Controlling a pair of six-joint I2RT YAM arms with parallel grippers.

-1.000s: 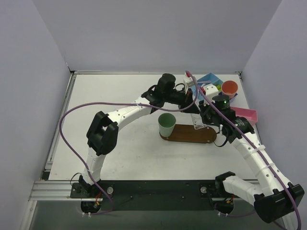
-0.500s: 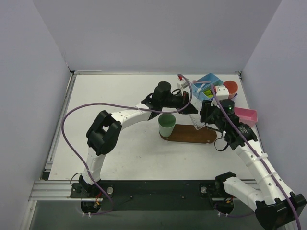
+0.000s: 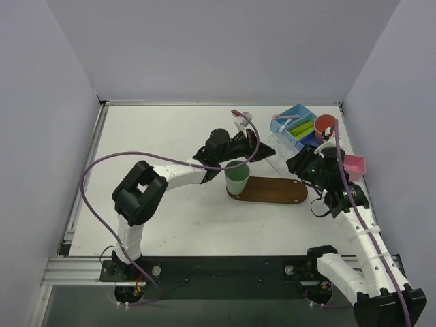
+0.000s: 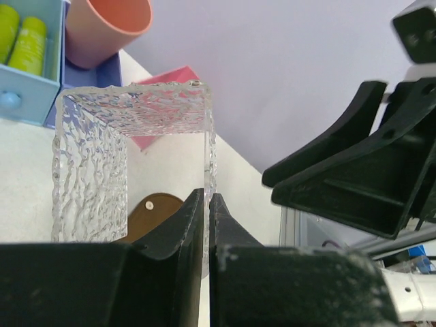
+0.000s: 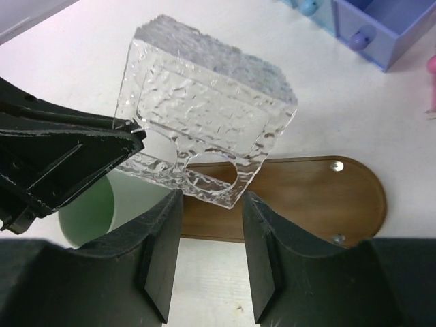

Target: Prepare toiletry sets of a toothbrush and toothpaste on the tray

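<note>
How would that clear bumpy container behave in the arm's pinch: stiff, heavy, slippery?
Probably stiff: the clear container keeps straight walls and square corners though the left gripper pinches only one wall. Likely light, since that thin pinch holds it tilted above the tray. Its glossy rippled surface might let it twist or slip.

Robot lab test cell. Plain grey panels [image 3: 225, 48] enclose a white table [image 3: 163, 129]; an aluminium rail [image 3: 71, 271] fronts it.

White arm links [image 3: 180, 174], black joints [image 3: 139, 194], purple cables [image 3: 83, 189], black end effector fingers [image 5: 160, 252]
</note>
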